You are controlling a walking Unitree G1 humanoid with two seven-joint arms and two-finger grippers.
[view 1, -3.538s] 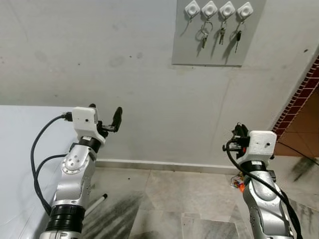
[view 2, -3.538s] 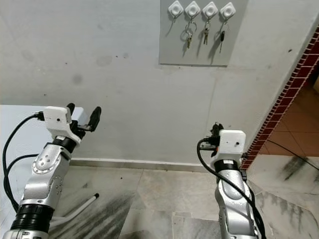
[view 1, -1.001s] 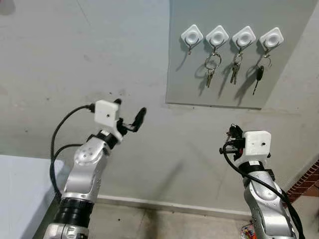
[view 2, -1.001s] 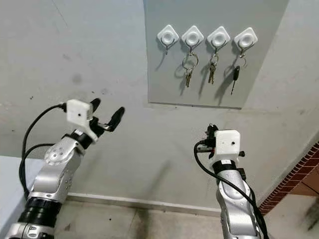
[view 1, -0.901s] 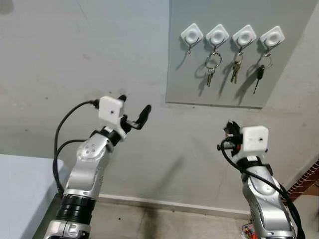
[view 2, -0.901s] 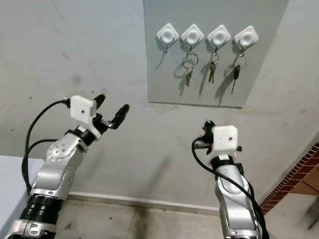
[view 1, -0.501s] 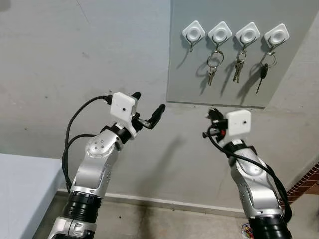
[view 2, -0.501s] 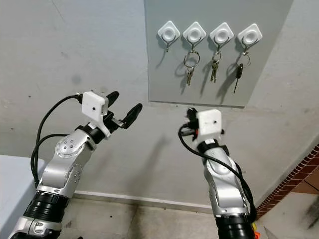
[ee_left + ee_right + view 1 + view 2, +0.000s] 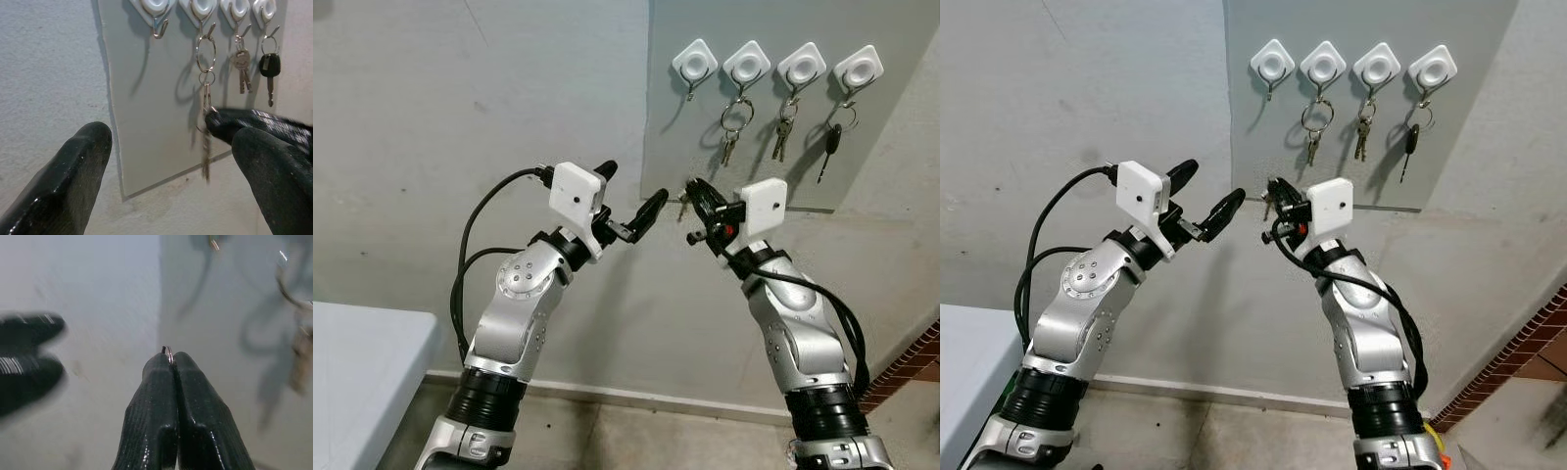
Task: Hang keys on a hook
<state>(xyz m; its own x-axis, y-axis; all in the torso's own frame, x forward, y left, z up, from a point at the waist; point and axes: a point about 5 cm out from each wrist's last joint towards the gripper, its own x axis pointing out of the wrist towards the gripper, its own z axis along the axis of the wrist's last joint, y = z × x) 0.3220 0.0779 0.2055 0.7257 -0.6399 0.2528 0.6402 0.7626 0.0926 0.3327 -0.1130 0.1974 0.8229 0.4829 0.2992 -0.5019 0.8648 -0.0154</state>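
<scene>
Pinching a key ring [image 9: 168, 352] between pressed-together fingers, the right gripper [image 9: 697, 194] sits below the empty hook [image 9: 693, 65] on the gray board [image 9: 881, 147]. The left gripper [image 9: 631, 196] is beside it, fingers spread apart.

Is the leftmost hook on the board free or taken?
Free: the leftmost hook is bare; the other three hold keys. The right gripper is shut on a key ring.

A thin, shiny metal key ring [image 9: 168, 352] is pinched by the glossy, ribbed black fingers [image 9: 156, 406] of the right pincer [image 9: 169, 363]; glossy white plastic hooks [image 9: 694, 63] are mounted on a smooth grey panel [image 9: 666, 147].
</scene>
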